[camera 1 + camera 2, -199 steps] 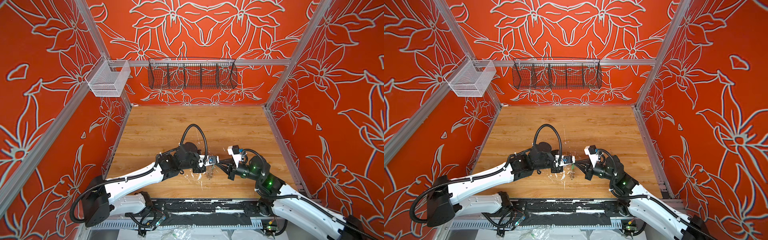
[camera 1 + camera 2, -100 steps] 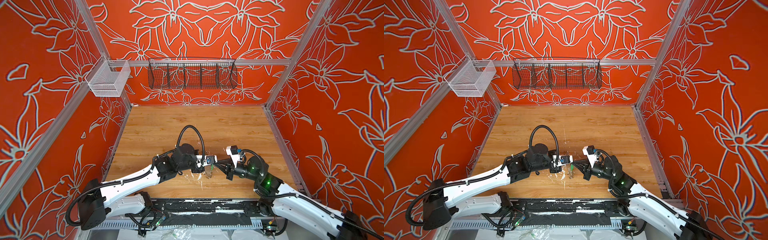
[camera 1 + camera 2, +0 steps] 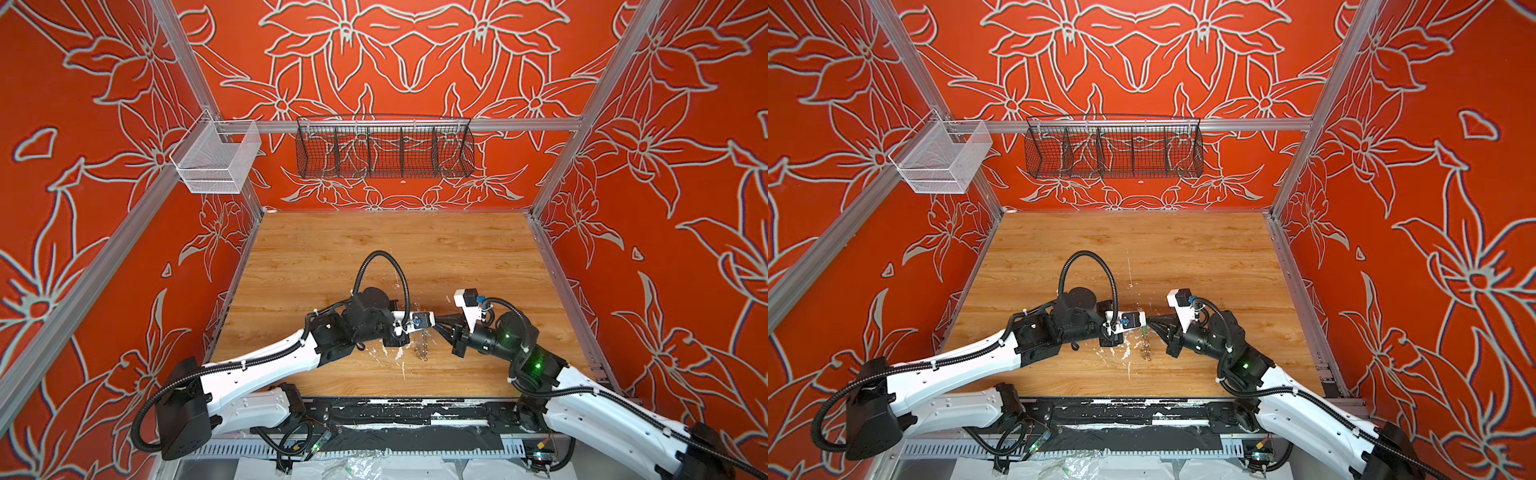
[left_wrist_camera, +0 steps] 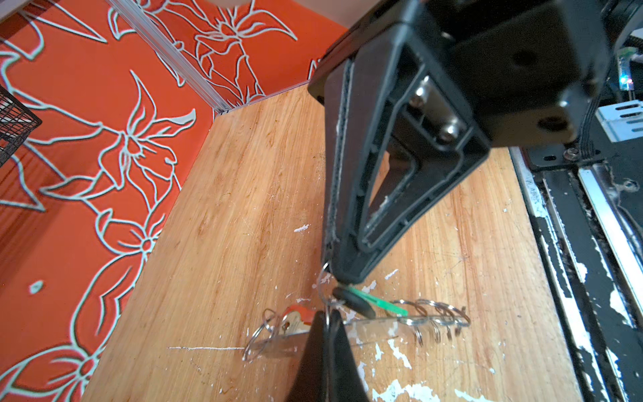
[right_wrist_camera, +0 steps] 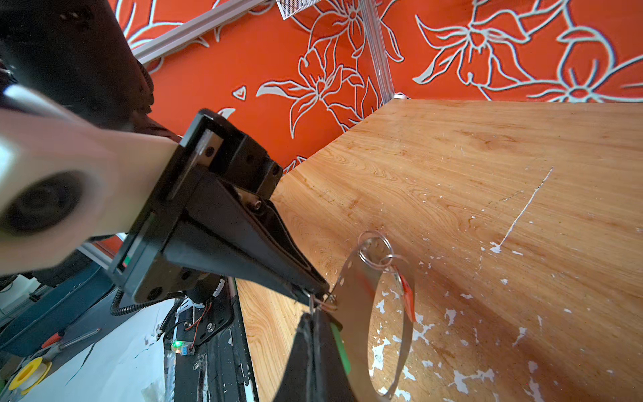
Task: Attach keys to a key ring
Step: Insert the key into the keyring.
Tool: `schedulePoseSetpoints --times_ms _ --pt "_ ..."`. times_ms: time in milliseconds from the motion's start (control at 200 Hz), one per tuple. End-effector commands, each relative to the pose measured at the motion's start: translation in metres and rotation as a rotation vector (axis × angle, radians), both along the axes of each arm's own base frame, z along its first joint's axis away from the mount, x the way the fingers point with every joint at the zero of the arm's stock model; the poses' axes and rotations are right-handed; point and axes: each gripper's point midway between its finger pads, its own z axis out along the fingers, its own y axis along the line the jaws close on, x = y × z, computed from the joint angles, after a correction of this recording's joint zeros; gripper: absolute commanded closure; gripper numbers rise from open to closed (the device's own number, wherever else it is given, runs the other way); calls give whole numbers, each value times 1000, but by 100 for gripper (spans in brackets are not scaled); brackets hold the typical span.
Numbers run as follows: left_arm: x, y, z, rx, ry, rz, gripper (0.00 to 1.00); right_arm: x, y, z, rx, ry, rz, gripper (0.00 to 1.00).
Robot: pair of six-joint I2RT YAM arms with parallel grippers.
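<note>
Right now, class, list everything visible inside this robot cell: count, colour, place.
table: one, light wood with white flecks, cell floor
wire basket: one, black, back wall rail
mesh basket: one, white, left wall rail
key ring: one, grey flat hoop, hanging over table's near part
split rings: several, silver wire, along hoop's rim
green-tagged key: one, green, beside the hoop
orange-red-tagged key: one, orange-red, hanging from a split ring
left gripper: one, black, shut on key ring's wire ring
right gripper: one, black, shut on thin wire ring

The left gripper (image 3: 1141, 325) and right gripper (image 3: 1152, 323) meet tip to tip above the table (image 3: 1183, 241). The key ring (image 3: 1145, 351) dangles beneath, green key (image 3: 1143, 331) at its top.
</note>
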Motion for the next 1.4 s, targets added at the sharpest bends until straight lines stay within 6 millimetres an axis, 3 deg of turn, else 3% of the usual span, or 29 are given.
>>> schedulePoseSetpoints --times_ms 0,706,1096,1396 --pt "-6 -6 19 -54 -38 -43 100 2 1 19 26 -38 -9 100" --pt "-9 -5 26 -80 -21 -42 100 17 -6 3 -26 -5 -103 100" --pt "-5 -4 25 -73 -29 -20 100 12 -1 13 25 6 -69 100" --pt "-6 -2 30 -117 -33 -12 100 28 -10 -6 -29 60 -174 100"
